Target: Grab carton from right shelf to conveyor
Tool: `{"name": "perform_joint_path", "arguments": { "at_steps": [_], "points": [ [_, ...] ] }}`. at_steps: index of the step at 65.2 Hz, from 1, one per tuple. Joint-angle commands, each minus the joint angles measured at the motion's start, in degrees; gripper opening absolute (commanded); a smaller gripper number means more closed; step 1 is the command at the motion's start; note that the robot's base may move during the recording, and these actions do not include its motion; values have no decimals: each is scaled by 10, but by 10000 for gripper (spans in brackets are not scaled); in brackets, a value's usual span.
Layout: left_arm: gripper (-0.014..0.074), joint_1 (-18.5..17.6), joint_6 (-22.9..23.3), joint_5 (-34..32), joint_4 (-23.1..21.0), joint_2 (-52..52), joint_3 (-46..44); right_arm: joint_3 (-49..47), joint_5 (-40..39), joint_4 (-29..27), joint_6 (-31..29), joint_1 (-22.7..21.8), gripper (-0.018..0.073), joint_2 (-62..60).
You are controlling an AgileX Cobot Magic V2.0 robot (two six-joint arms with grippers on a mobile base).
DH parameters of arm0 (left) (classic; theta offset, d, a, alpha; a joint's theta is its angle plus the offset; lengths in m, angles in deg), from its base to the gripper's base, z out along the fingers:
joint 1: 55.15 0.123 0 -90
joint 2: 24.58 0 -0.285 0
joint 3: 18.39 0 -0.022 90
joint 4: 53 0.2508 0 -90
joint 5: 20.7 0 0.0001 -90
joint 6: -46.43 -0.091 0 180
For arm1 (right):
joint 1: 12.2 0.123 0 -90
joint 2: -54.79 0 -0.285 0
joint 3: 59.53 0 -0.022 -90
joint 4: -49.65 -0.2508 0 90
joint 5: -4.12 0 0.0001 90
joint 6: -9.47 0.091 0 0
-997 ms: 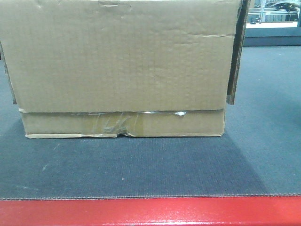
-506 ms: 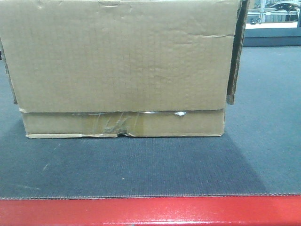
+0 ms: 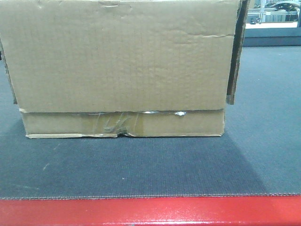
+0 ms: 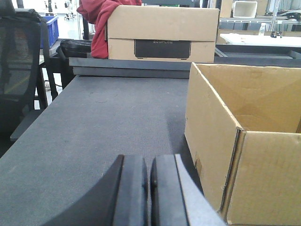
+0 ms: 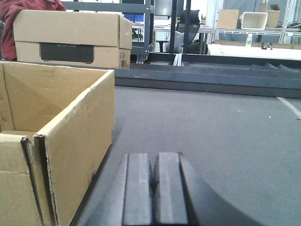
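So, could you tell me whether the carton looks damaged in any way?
Slightly. The carton on the conveyor has crinkled tape and a small tear along its lower front seam, plus a crease near its upper right edge. Otherwise it sits flat.

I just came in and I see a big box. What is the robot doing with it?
The large plain brown cardboard carton sits on the wide dark grey woven conveyor belt, behind the belt's red front edge. Its top is open. Nothing is holding it. The left end effector is shut and empty, low over the belt on one side of the carton. The right end effector is shut and empty on the other side. So the carton looks already delivered to the conveyor.
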Motion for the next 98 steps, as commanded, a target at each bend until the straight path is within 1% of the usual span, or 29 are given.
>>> {"name": "perform_joint_path", "arguments": {
  "at_steps": [1, 24, 28, 31, 36, 38, 40, 43, 46, 51, 56, 57, 61, 63, 64, 65, 67, 98],
  "points": [
    [21, 2, -1, -14, 4, -2, 2, 1, -18, 7, -4, -3, -78, -5],
    [21, 2, -1, -14, 4, -2, 2, 1, -18, 7, -4, -3, -78, -5],
    [21, 6, -1, -11, -7, -2, 4, 1, -18, 7, -4, -3, -78, -5],
    [21, 15, -23, -6, -28, -5, 4, 1, -18, 7, -4, -3, -78, -5],
    [21, 40, -95, -7, -88, -15, 11, 1, -18, 7, -4, -3, -78, -5],
    [21, 51, -117, -14, -106, -22, 18, 1, -18, 7, -4, -3, -78, -5],
    [21, 63, -134, -30, -124, -29, 31, 1, -18, 7, -4, -3, -78, -5],
    [21, 83, -151, -56, -137, -41, 53, 1, -18, 7, -4, -3, -78, -5],
    [21, 101, -153, -94, -150, -56, 85, 1, -18, 7, -4, -3, -78, -5],
    [21, 119, -153, -164, -159, -80, 146, 1, -18, 7, -4, -3, -78, -5],
    [21, 127, -153, -232, -167, -92, 212, 1, -18, 7, -4, -3, -78, -5],
    [21, 127, -153, -237, -167, -92, 217, 1, -18, 7, -4, -3, -78, -5],
    [21, 127, -153, -296, -168, -92, 267, 1, -18, 7, -4, -3, -78, -5],
    [21, 127, -153, -321, -169, -92, 268, 1, -18, 7, -4, -3, -78, -5],
    [21, 127, -153, -321, -169, -92, 268, 1, -18, 7, -4, -3, -78, -5],
    [21, 127, -153, -290, -170, -92, 268, 1, -18, 7, -4, -3, -78, -5],
    [21, 126, -153, -264, -170, -92, 268, 1, -18, 7, -4, -3, -78, -5],
    [21, 126, -153, -261, -171, -92, 268, 1, -18, 7, -4, -3, -78, -5]
  ]
}}
